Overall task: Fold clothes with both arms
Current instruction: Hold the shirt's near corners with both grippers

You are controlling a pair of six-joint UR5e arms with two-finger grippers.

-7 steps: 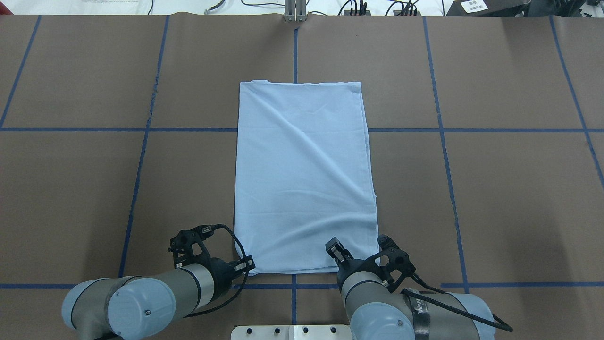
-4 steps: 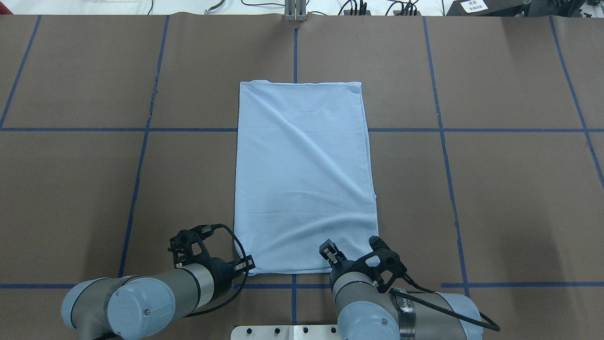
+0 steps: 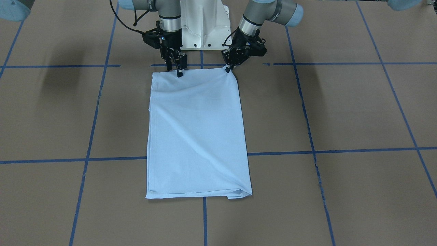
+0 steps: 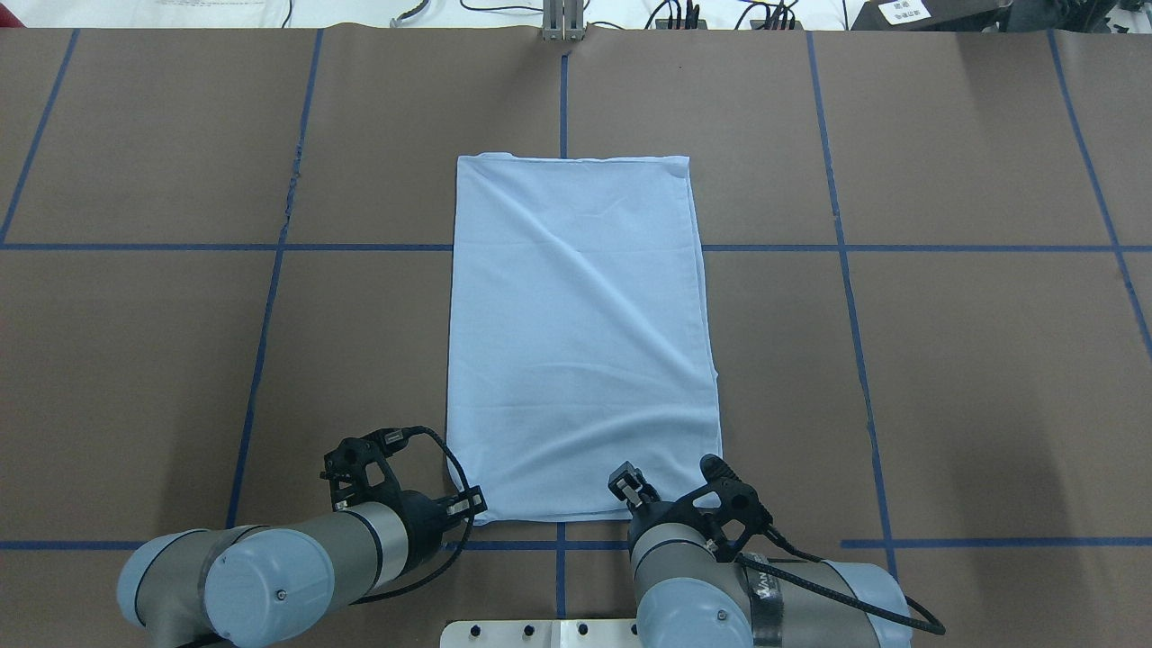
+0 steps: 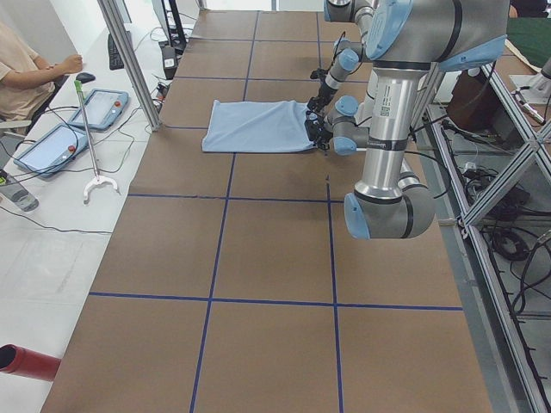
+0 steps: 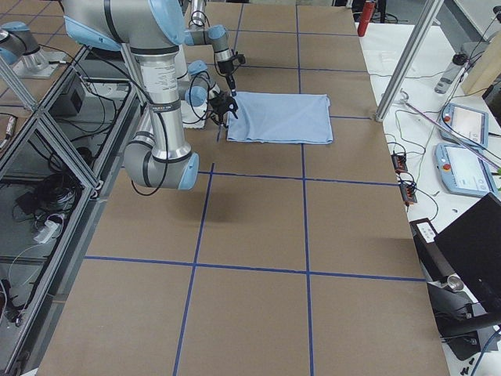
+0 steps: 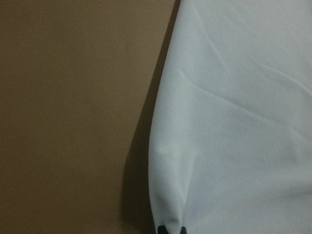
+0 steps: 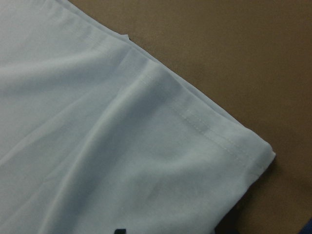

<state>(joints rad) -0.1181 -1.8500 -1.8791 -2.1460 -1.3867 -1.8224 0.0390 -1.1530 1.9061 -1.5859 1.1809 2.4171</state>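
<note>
Two corners and one soft shirt

One near corner of the T-shirt point(image 4: 576, 333) is pinched tight by the left gripper point(image 3: 228, 69). In the left wrist view its two dark fingertips point(image 7: 164, 229) are seen pressed together, with a small bump of cloth pulled up between them. The jaws of the right gripper point(image 3: 178, 71) are seen apart. One dark tip is set on top of the cloth a little way in from the other near corner, and the other tip is seen just past the hem, so nothing is held there yet (the stitched hem is shown sharply in the right wrist view).

The shirt is laid flat as a long folded strip in the middle of the table point(image 4: 945, 360). Its short near edge is by the white base point(image 3: 203, 27) of the robot, and its far edge is well away from it. A few slanting creases are seen, but no print or collar.

The cloth is judged to be thin, light and floppy. It would likely sag and twist if it were lifted by one corner only. So both near corners should be taken, with all the layers caught, and lifted together.

The table is covered in a smooth brown sheet marked by blue tape lines point(image 4: 270, 247), so the cloth can probably be slid over it easily. Cables point(image 4: 684, 13) are seen along the far edge. At the side, well apart from the shirt, a seated person point(image 5: 26, 69) and two tablets point(image 5: 108, 107) are seen on a white bench
</note>
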